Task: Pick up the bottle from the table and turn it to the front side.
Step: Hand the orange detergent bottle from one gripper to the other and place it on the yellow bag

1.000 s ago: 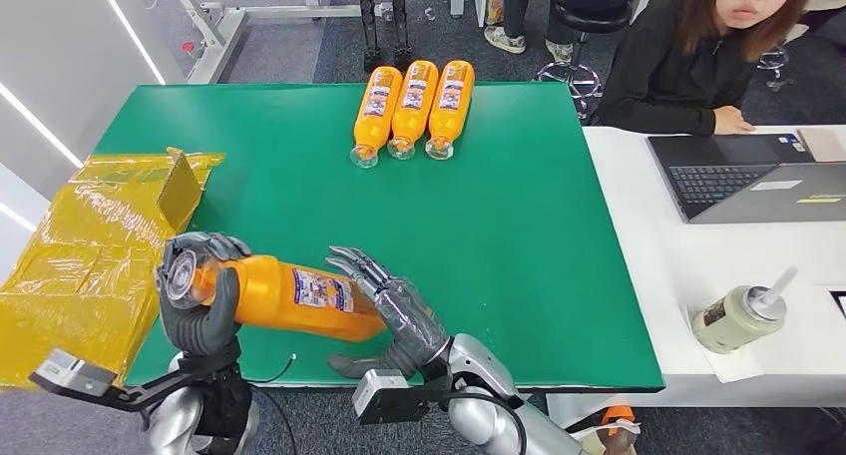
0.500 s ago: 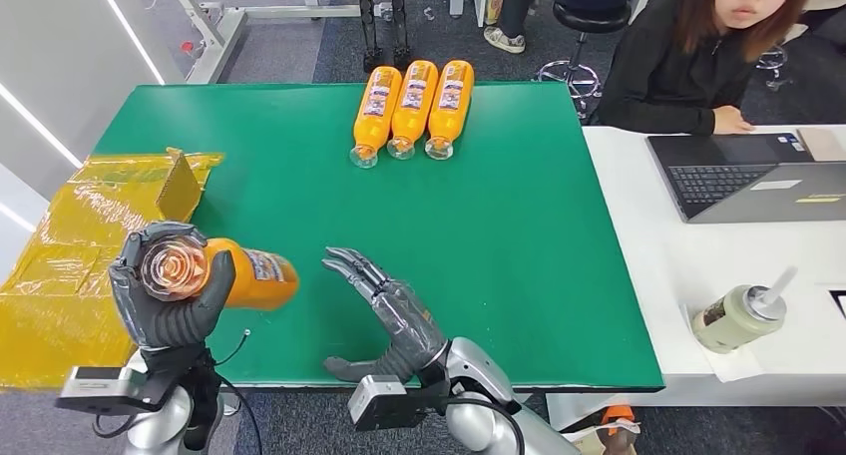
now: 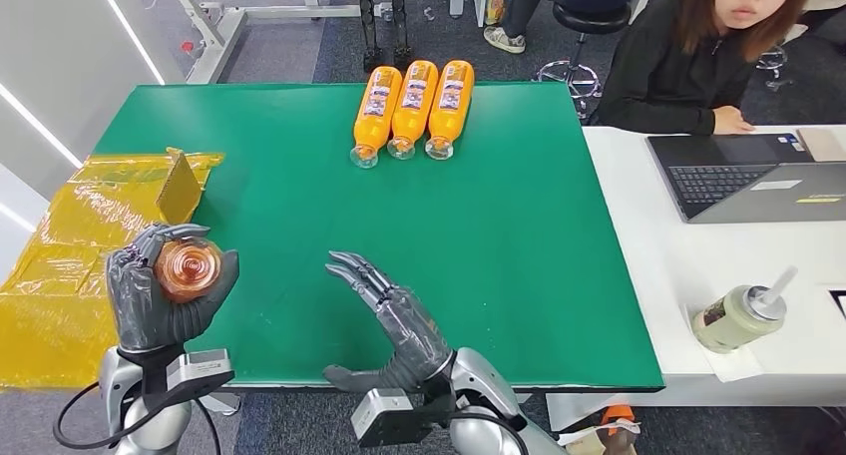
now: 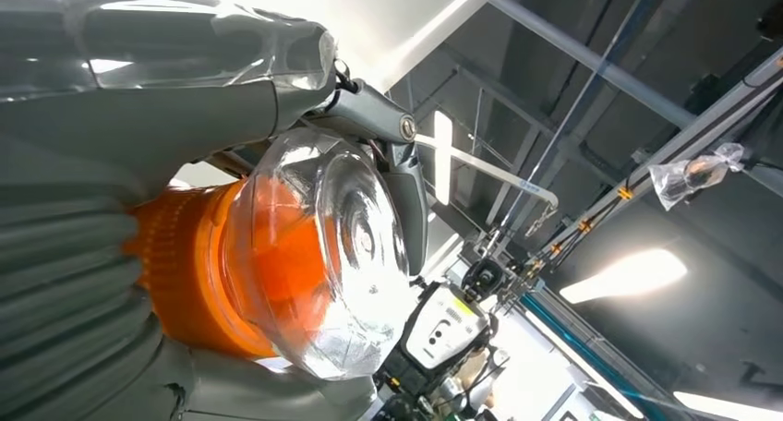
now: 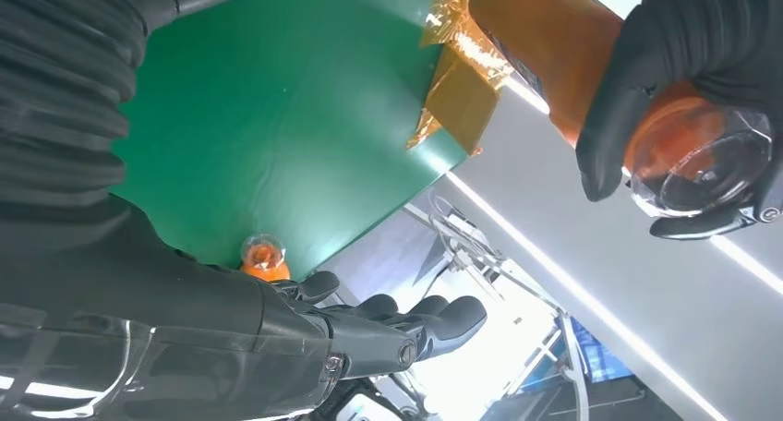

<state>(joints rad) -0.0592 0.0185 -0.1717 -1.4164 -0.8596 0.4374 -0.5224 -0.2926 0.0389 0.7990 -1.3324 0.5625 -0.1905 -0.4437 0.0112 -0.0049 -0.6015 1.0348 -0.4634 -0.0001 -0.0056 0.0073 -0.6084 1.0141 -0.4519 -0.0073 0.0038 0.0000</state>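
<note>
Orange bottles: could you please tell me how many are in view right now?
4. Three orange bottles lie side by side at the green table's far edge; the fourth is held by the left robot hand.

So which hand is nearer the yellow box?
Left. The left hand, gripping a bottle, hangs beside the yellow box; the right hand is farther off over the green table.
</note>
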